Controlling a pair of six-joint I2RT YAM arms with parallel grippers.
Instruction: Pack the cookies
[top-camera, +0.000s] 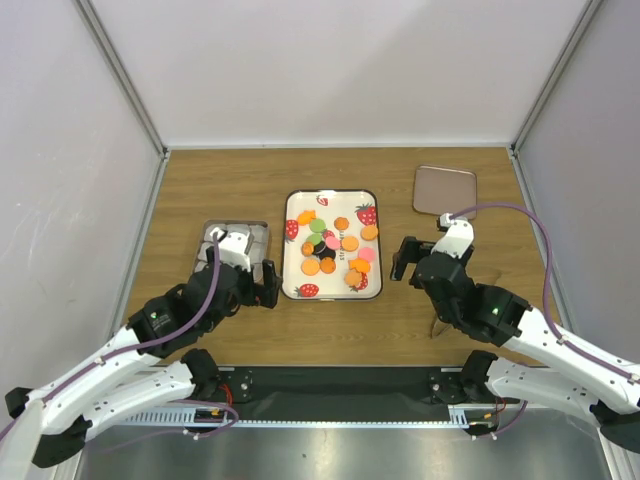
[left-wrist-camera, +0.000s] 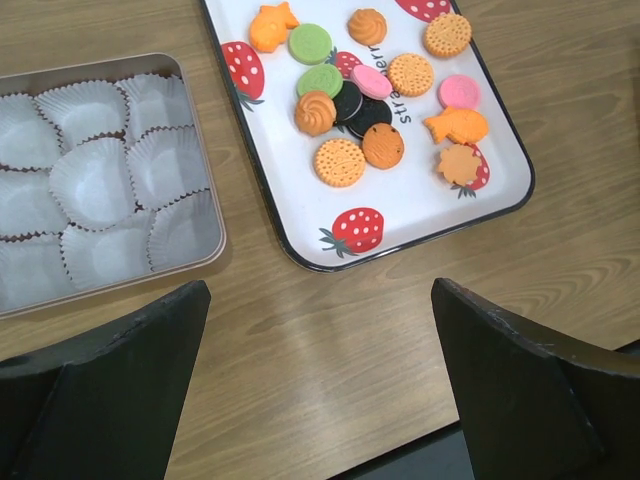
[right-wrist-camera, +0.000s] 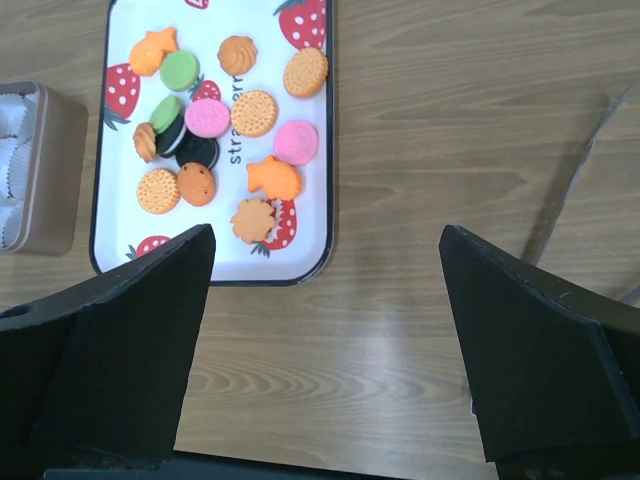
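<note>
Cookies (left-wrist-camera: 340, 162) | likely light, stiff, crumbly; some overlap | pinch a lone one across its edges | left end effector (left-wrist-camera: 318, 330), right end effector (right-wrist-camera: 325, 260): spread wide, empty

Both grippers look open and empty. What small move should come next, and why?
Probably swing the left gripper over the tray and down: the cookies all lie there, and the tin beside it shows only empty paper cups.

Reaching fwd w/ L arm (top-camera: 150, 340) and R arm (top-camera: 545, 335), elbows bent, wrists angled inward toward ea. other. Holding L tool (left-wrist-camera: 318, 300) spread wide, empty, tilted closer to level than down. Same w/ R tool (right-wrist-camera: 327, 240): spread wide, empty.
</note>
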